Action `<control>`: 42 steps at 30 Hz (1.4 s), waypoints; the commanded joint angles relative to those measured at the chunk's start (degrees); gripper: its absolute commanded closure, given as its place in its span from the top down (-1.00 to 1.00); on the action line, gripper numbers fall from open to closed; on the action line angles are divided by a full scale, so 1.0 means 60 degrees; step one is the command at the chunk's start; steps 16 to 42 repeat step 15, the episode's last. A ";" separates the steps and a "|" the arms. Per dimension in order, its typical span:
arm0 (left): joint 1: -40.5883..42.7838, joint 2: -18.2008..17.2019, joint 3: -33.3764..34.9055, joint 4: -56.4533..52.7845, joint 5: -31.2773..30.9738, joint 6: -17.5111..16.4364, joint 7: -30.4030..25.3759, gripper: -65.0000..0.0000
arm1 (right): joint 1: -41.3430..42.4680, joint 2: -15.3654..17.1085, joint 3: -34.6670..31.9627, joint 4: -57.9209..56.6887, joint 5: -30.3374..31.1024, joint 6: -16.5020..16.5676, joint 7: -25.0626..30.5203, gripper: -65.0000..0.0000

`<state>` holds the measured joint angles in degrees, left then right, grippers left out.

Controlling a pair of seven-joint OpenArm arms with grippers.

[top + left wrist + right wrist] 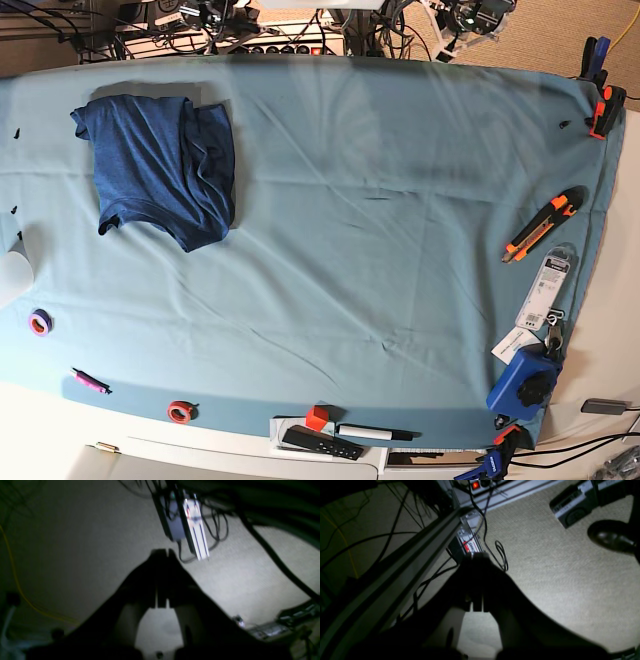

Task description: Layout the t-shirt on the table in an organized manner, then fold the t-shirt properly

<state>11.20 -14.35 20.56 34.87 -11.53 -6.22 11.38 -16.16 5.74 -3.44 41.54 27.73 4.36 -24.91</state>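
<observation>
No label here can really be read. The white tag (546, 290) near the table's right-hand edge in the base view carries dark print too small to make out, and the white strip (196, 531) hanging among cables in the left wrist view shows only red marks and two dark lines. In the right wrist view a small device (468, 545) has a red-and-white sticker whose lettering is blurred, and a power strip (480, 484) glows with a red switch.

Both arms hang down beyond the table's edge, their cameras looking at the beige carpet (545, 567). The left gripper (162, 553) is a dark silhouette with its two fingers pressed together, nothing between them. The right gripper (477, 556) looks the same: fingers meeting at the tips, empty, pointing past a metal frame rail (395, 580). A black shoe (610, 536) stands on the carpet at the upper right.

Only parts of the arms show in the base view. There the t-shirt (160, 165) lies folded into a rough rectangle on the far left part of the table (380, 230), near its top edge, one layer lapped over the other, with some wrinkles. An orange utility knife (540, 225) lies well apart at the right.
</observation>
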 commanded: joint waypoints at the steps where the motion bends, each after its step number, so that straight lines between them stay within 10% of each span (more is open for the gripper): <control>1: 0.0011 -0.0029 -0.0018 0.0055 -0.0142 0.0219 0.0117 -1.00 | 0.0044 0.0051 0.0022 0.0062 0.0022 0.0076 -0.0044 -1.00; 13: 0.0066 0.0044 -0.0018 0.0073 -0.1800 0.0466 0.0022 -1.00 | 0.0127 0.0124 0.0018 0.0069 0.0025 0.0087 -0.0871 -1.00; 42: 0.0062 0.0040 -0.0018 0.0087 -0.1803 0.0466 -0.0084 -1.00 | 0.0127 0.0127 0.0018 0.0080 0.0025 0.0087 -0.0892 -1.00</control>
